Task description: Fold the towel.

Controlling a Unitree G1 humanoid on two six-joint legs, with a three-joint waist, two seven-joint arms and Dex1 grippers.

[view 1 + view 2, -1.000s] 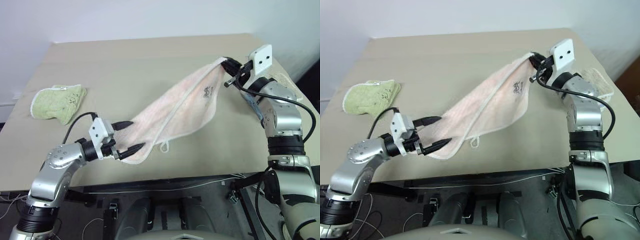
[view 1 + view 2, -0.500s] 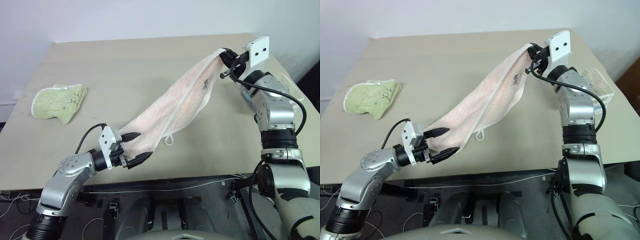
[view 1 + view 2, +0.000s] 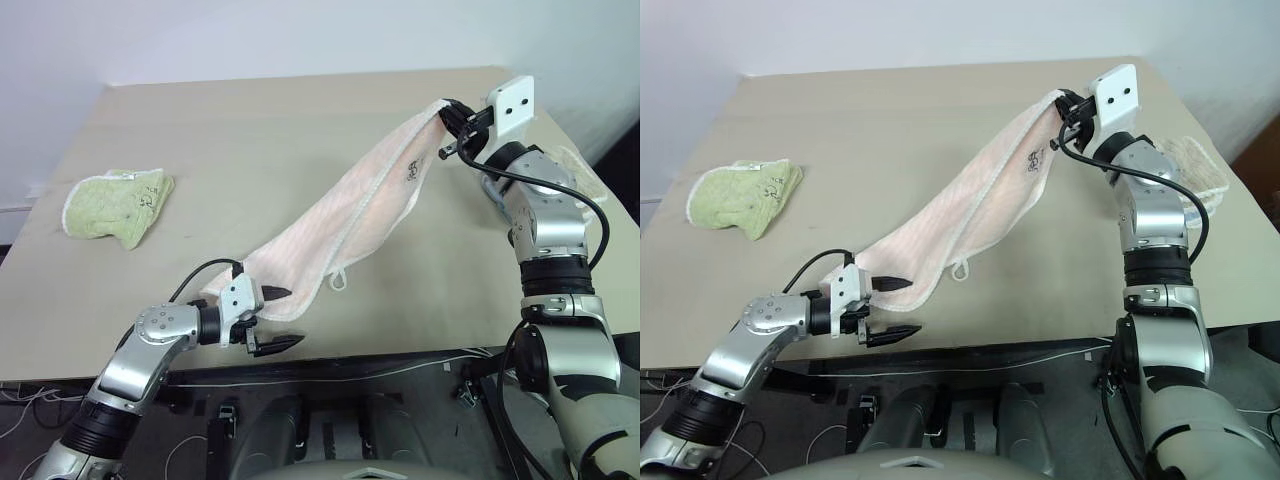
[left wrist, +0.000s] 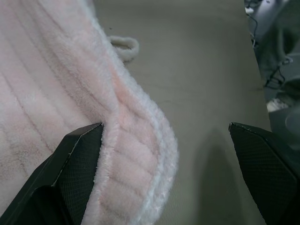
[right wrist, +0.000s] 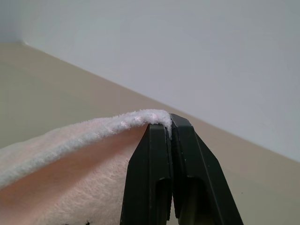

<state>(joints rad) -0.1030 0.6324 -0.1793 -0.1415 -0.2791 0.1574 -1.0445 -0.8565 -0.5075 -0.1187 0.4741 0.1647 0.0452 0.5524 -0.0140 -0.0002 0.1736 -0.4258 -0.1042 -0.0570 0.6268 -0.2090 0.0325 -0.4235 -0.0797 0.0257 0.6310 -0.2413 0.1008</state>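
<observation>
The pale pink towel [image 3: 360, 205] stretches as a slanted band from its raised top corner down to the table [image 3: 250, 130]. My right gripper [image 3: 447, 112] is shut on that top corner, high over the table's far right; the pinch is plain in the right wrist view [image 5: 168, 123]. The towel's lower end rests on the table near the front edge, with its white loop [image 3: 338, 281] beside it. My left gripper [image 3: 910, 306] is open there, low over the table. The towel's edge [image 4: 140, 154] lies against one finger [image 4: 70, 178] and partly in the gap, not pinched.
A light green towel [image 3: 115, 205] lies crumpled at the table's left. A beige towel [image 3: 1195, 165] lies at the right edge behind my right arm. The table's front edge runs just below the left gripper.
My left gripper sank toward the table's front edge and stayed open. The towel's lower end, earlier below its fingers, still rests on the table. The right gripper keeps its hold.
</observation>
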